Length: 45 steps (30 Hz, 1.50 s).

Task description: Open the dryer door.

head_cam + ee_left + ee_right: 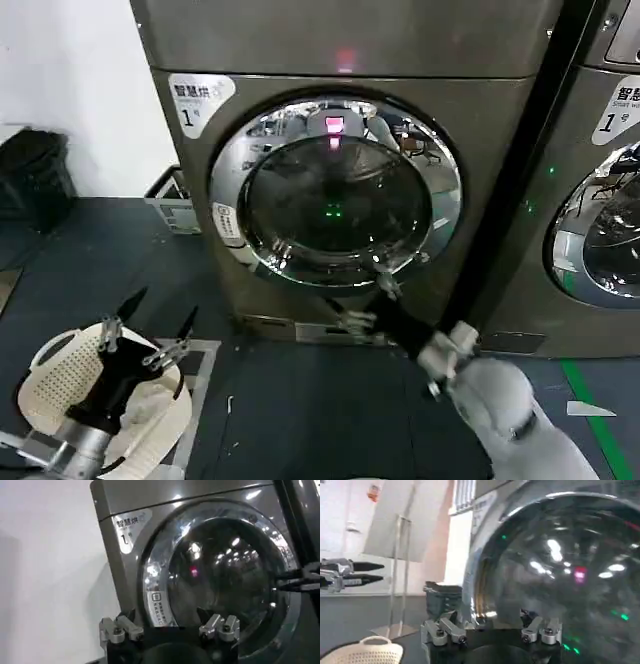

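Right pincer point(367, 302), open, sits at the shut dryer door point(335, 190)'s lower rim; hook it squarely, then pull.

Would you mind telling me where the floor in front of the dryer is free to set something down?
Free: dark floor between the left gripper and right gripper. Crowded: the white basket under the left gripper, and right gripper near the dryer door.

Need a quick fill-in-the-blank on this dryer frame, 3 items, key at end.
1. The dryer door is ____.
2. The right gripper is at the door's ____ rim.
3. The left gripper hovers open over a white ____ on the floor.
Missing words: closed; lower; basket
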Tool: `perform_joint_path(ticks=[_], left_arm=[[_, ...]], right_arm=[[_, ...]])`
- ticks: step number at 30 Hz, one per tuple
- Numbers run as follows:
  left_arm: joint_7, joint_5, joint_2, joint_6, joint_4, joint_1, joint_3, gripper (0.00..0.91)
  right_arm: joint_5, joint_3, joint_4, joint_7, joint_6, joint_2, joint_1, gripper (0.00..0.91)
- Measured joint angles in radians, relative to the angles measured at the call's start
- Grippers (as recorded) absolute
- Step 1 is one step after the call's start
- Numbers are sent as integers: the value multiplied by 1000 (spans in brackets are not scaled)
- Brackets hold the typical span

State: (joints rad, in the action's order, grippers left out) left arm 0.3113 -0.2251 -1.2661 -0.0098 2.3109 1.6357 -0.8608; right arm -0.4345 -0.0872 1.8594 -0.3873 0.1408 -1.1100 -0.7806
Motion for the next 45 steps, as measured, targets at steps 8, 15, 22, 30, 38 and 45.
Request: perform_joint_path(ticks=[8,15,22,30,38,45], left_arm=[[3,6,-16,-5,4,22,4,907],[9,33,-16,-14,10,34,15,907],[9,32,-11,-13,4,29,28,907],[7,31,-1,-15,9,29,24,907],[14,3,12,16,0,10,-2,907],[64,-53,49,96,-19,-25,-56,907]], right_arm=[[0,114,-176,-14,-11,-73,177,907],[15,179,-317,-34,-24,-160,290,907],[32,217,-477,-49,-38,-245,372,907],[46,240,-572,-64,-45,-302,407,907],[-5,260,-618,-112,-34,-334,445,907],[-16,260,-584,-179,-17,-308,432,907]])
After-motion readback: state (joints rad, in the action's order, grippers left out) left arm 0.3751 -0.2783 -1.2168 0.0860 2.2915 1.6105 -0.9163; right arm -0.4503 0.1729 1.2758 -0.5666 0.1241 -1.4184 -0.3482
